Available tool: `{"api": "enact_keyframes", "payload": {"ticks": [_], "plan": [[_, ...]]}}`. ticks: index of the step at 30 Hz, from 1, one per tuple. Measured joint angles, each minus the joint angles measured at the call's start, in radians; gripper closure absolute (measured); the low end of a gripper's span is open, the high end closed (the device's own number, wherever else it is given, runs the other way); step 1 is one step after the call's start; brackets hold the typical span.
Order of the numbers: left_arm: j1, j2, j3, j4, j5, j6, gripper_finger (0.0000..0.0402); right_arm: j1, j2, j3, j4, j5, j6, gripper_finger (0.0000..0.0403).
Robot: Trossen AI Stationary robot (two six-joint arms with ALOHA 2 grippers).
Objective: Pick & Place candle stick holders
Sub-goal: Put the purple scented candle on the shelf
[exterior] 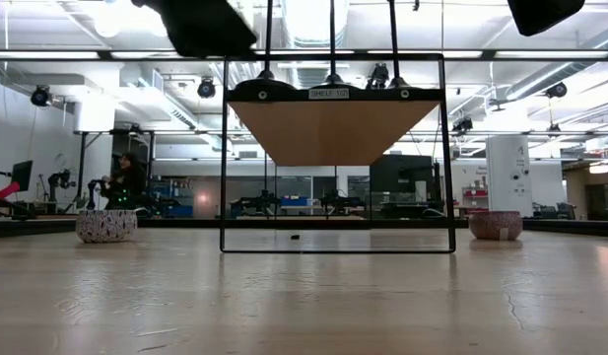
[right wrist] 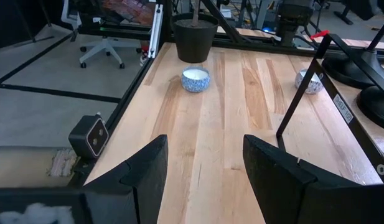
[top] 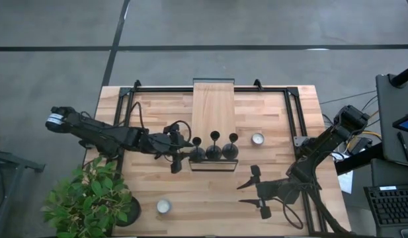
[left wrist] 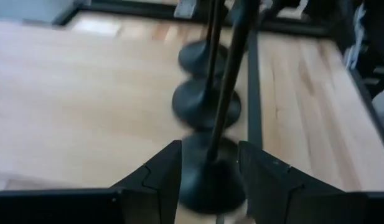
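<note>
Three matt black candle stick holders stand in a row at the near end of a raised wooden shelf (top: 213, 106): left (top: 197, 152), middle (top: 213, 150), right (top: 232, 147). In the left wrist view the nearest holder (left wrist: 224, 93) is in front, with the other two (left wrist: 204, 102) (left wrist: 201, 56) behind it. My left gripper (top: 182, 149) (left wrist: 210, 180) reaches in from the table's left and is part open at the left holder. My right gripper (top: 254, 188) (right wrist: 204, 177) is open and empty over the near right of the table. My left gripper is not closed on the left holder's round disc base (left wrist: 210, 177), which shows between its two fingers. The fingers come in about level from the table's left. The holder stands upright; whether its base rests on the shelf I cannot tell.
The shelf sits in a black frame (exterior: 333, 247) (right wrist: 300, 99). Two small white candle bowls stand on the table (top: 257, 139) (top: 163, 206), and both show in the right wrist view (right wrist: 195, 79) (right wrist: 309, 81). A potted plant (top: 91, 198) stands at the near left corner.
</note>
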State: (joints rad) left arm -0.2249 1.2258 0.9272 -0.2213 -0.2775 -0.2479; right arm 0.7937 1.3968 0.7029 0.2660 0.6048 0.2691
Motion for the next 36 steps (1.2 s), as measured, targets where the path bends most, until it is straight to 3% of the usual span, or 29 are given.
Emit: {"api": "enact_keyframes", "payload": {"ticks": [8, 14, 18, 24, 27, 31, 36], "plan": [[-0.003, -0.026, -0.001, -0.215, -0.027, -0.166, 0.0248, 0.0, -0.004, 0.0, -0.027, 0.027, 0.036, 0.02], [-0.054, -0.028, -0.065, -0.213, -0.304, -0.293, 0.0248, -0.001, -0.078, 0.001, -0.263, 0.205, 0.244, 0.02], [-0.098, -0.029, -0.133, -0.172, -0.496, -0.433, 0.0248, -0.006, -0.159, 0.001, -0.459, 0.244, 0.424, 0.02], [-0.188, -0.031, -0.243, 0.065, -0.768, -0.505, 0.0248, -0.038, -0.278, 0.001, -0.805, 0.262, 0.753, 0.02], [-0.216, -0.031, -0.293, 0.272, -0.895, -0.442, 0.0248, -0.079, -0.313, 0.001, -0.962, 0.261, 0.907, 0.02], [-0.219, -0.031, -0.324, 0.545, -0.911, -0.232, 0.0248, -0.184, -0.337, 0.001, -1.071, 0.201, 0.972, 0.02], [-0.219, -0.032, -0.319, 0.847, -0.908, 0.055, 0.0248, -0.375, -0.344, 0.0, -1.123, 0.079, 0.898, 0.02]]}}
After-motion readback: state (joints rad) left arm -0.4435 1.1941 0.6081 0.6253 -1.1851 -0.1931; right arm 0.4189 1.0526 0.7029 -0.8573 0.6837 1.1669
